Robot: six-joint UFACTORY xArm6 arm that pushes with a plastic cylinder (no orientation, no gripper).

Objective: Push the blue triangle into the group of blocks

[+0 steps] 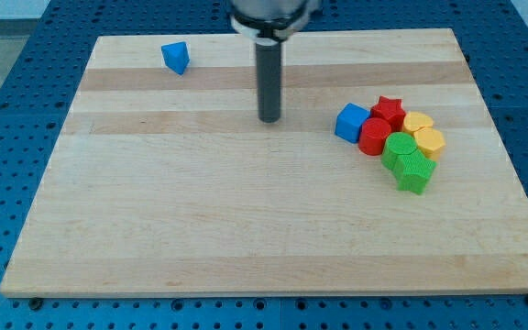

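The blue triangle (176, 58) lies alone near the view's top left of the wooden board (200, 229). The group of blocks sits at the view's right: a blue cube (350, 122), a red star (390, 109), a red cylinder (373, 137), two yellow blocks (418, 121) (428, 141), a green cylinder (398, 147) and a green block (413, 170), all touching. My tip (269, 119) rests on the board between the triangle and the group, closer to the blue cube, touching no block.
The board lies on a blue perforated table (26, 92) that surrounds it on all sides. The arm's pale grey mount (269, 14) hangs at the view's top centre.
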